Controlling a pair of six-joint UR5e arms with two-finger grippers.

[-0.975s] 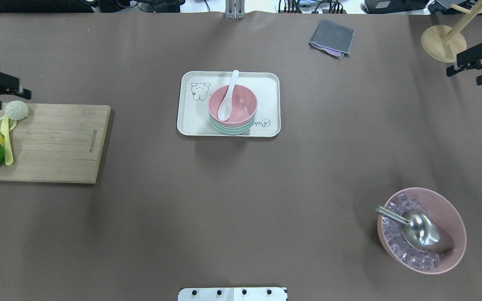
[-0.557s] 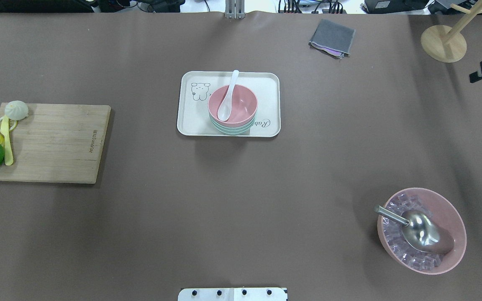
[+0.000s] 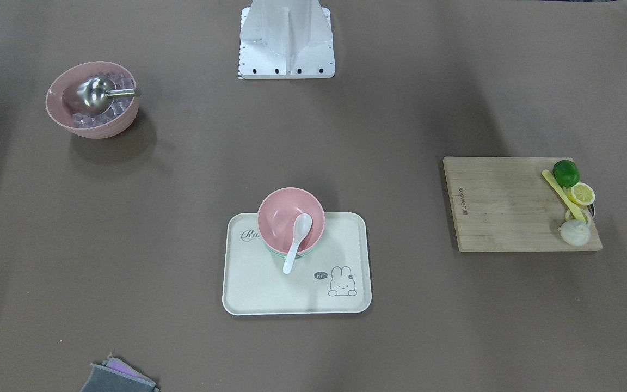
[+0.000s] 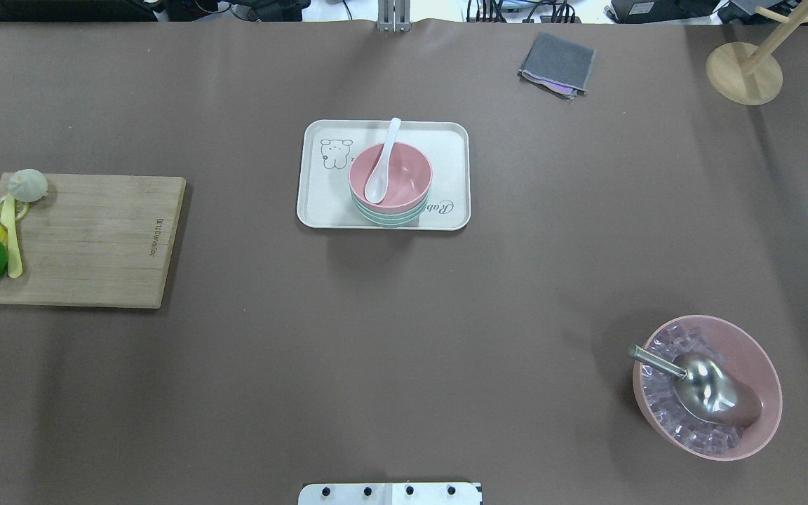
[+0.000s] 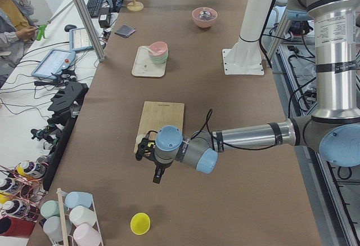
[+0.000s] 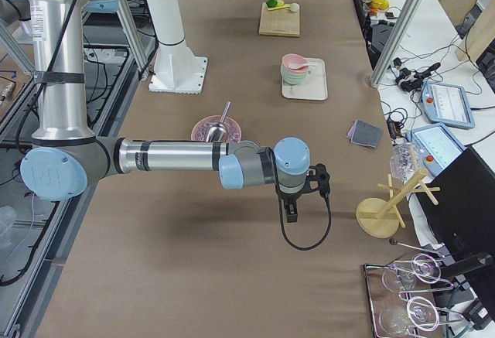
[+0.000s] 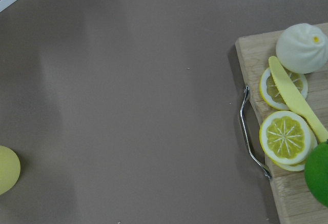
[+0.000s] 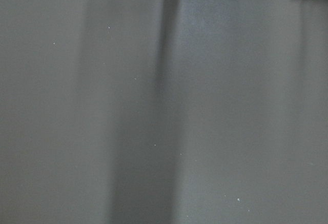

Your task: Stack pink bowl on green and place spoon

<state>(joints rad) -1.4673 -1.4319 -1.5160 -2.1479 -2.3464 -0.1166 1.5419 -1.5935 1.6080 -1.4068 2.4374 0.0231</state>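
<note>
The pink bowl (image 4: 404, 184) sits nested in the green bowl (image 4: 384, 218) on the cream tray (image 4: 320, 203) at the table's middle. The white spoon (image 4: 381, 165) lies in the pink bowl, its handle over the far rim. The front-facing view shows the same pink bowl (image 3: 278, 215), spoon (image 3: 296, 242) and tray (image 3: 270, 288). My left gripper (image 5: 157, 174) hangs beyond the cutting board's outer end, far from the tray. My right gripper (image 6: 290, 210) hangs near the wooden stand's end of the table. The left one is open; I cannot tell whether the right one is open or shut.
A wooden cutting board (image 4: 95, 238) at the left carries a lime, lemon slices, a yellow knife and a bun. A large pink bowl of ice with a metal scoop (image 4: 755, 421) stands front right. A grey cloth (image 4: 558, 63) and a wooden stand (image 4: 744, 73) are at the back.
Both grippers have drawn outward and left the overhead view, the left past the left edge, the right past the right edge. The bowls, spoon and tray have not moved.
</note>
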